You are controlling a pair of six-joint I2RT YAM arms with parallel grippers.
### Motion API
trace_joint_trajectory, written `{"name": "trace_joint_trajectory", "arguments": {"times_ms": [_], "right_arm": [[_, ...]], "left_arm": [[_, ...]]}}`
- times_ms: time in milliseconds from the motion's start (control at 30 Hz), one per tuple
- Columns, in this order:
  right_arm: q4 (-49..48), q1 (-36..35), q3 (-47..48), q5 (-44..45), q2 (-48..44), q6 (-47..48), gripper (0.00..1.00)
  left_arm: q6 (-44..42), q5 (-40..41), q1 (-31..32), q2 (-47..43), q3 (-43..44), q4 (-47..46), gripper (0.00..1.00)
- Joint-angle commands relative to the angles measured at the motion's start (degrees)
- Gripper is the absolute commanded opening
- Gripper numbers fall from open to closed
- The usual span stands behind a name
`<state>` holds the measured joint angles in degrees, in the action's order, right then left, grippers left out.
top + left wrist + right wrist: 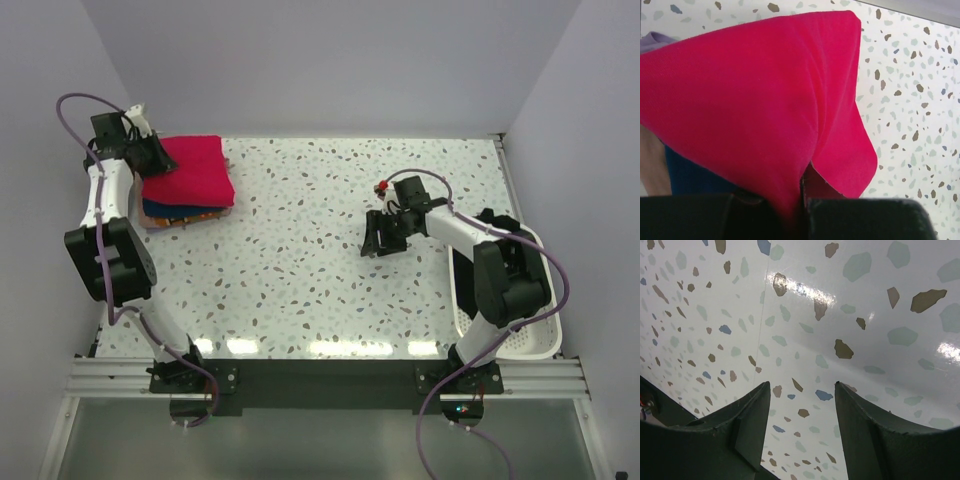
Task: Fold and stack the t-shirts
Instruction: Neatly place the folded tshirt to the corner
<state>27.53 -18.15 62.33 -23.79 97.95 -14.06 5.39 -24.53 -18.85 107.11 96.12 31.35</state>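
Note:
A pile of folded t-shirts (188, 185) lies at the table's back left. The crimson-red tee (195, 168) is on top, a navy one (172, 208) is under it, and a pale edge (165, 222) shows at the bottom. My left gripper (150, 155) sits at the pile's left rim. In the left wrist view the red tee (755, 100) fills the frame, and my left gripper (802, 202) is shut on a pinch of its cloth, with the navy tee (690, 175) beneath. My right gripper (383, 235) hangs open over bare table at mid right. Nothing is between its fingers (802, 390).
A white perforated basket (545, 335) stands at the right edge beside the right arm. The speckled tabletop (300, 240) stretches between the two arms. Walls close in the left, back and right sides.

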Motion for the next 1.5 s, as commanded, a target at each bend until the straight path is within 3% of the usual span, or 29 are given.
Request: {"name": "trace_joint_trajectory", "arguments": {"times_ms": [0, 133, 167, 200, 233, 300, 333, 367, 433, 667, 833, 1167, 1467], "right_arm": [[0.9, -0.5, 0.0, -1.1, -2.8, 0.9, 0.58], [2.3, -0.7, 0.3, -0.9, -4.2, 1.2, 0.59], [2.5, -0.7, 0.4, -0.8, -5.0, 1.4, 0.59], [2.8, -0.7, 0.3, -0.7, -5.6, 1.4, 0.59], [3.5, -0.7, 0.6, -0.6, -6.1, 1.7, 0.6], [4.4, -0.7, 0.9, -0.3, -7.3, 2.0, 0.61], [5.2, -0.8, 1.4, -0.2, -7.5, 2.6, 0.61], [5.9, -0.7, 1.7, -0.1, -7.7, 3.0, 0.62], [7.1, -0.7, 2.7, 0.8, -8.2, 3.7, 0.64], [8.2, -0.8, 4.4, 1.5, -9.4, 3.6, 0.7], [7.5, -0.7, 4.4, 3.9, -12.2, 2.5, 0.72], [-0.2, -0.7, -1.2, 7.4, -22.1, -3.0, 0.81], [-0.5, -0.7, -4.7, 11.3, -24.7, -3.3, 0.82]], "left_arm": [[0.0, 0.4, -1.3, -1.7, -1.1, -4.8, 0.0], [0.5, 6.2, -1.6, 0.5, -0.6, -6.7, 0.0], [1.0, 11.2, -1.7, 0.8, -0.2, -7.0, 0.0], [2.5, 14.4, -1.9, 0.9, -0.1, -7.3, 0.06], [2.9, 19.6, -2.0, 0.8, 0.0, -7.1, 0.36], [5.2, 24.3, -2.0, 0.1, 0.3, -6.7, 0.63], [6.2, 27.6, -2.0, -1.4, 0.0, -6.4, 0.91], [7.0, 32.3, -1.9, -2.3, -1.2, -6.4, 1.0], [9.0, 37.3, -2.0, -6.6, -3.5, -8.0, 1.0], [7.5, 40.6, -0.4, -23.1, -21.7, -13.6, 1.0], [6.4, 42.9, 10.0, -32.9, -28.8, -12.0, 1.0], [13.5, 36.8, 33.5, -51.4, -45.7, -13.0, 1.0], [15.6, 36.4, 38.7, -56.7, -50.3, -11.6, 1.0]]}}
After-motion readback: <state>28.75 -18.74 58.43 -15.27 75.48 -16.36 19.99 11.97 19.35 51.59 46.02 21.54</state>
